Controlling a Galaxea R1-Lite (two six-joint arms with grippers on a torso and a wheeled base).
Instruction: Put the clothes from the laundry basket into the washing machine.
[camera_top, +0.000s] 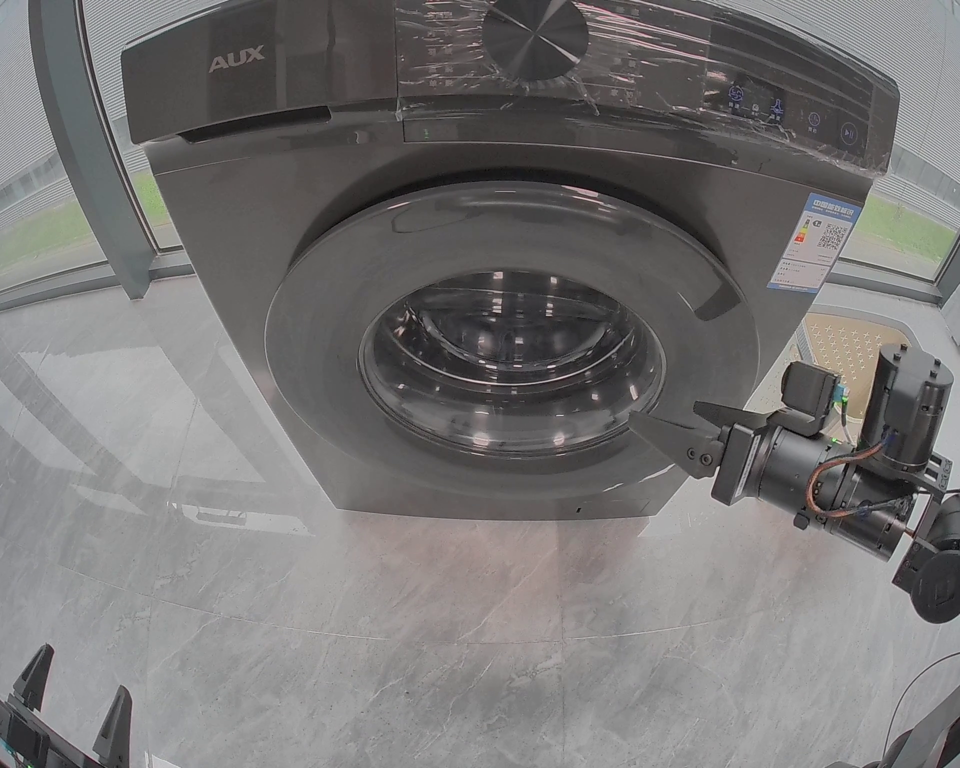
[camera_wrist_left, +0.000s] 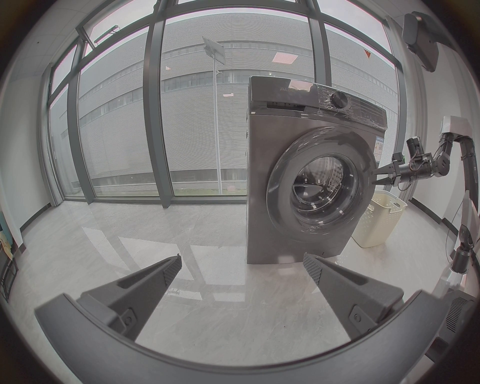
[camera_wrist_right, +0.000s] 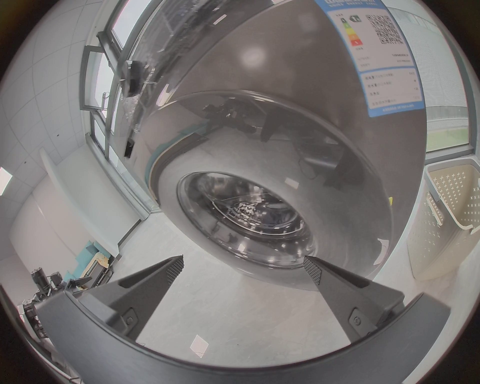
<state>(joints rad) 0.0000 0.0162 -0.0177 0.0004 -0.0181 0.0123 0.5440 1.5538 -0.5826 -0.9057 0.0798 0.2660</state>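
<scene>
Grey metal front-loading washing machine (camera_top: 250, 250) stands on the glossy grey tiled floor (camera_top: 400, 620), with its round glass-windowed door (camera_top: 510, 360) shut flush. The cream perforated plastic laundry basket (camera_top: 850, 345) sits on the floor just beside the machine's right side. Can't tell what's in it.

Right end effector (camera_top: 665, 412) is held at the door's lower right rim and pointed across it, fingers spread wide with nothing between them. Can't judge contact with the door.

Left end effector (camera_top: 83, 672) is low and well clear of the machine, out in front on the left. Its fingers are also wide apart and holding nothing.

Blue-and-white rectangular label sticker (camera_top: 818, 242) is on the upper right of the front panel.
</scene>
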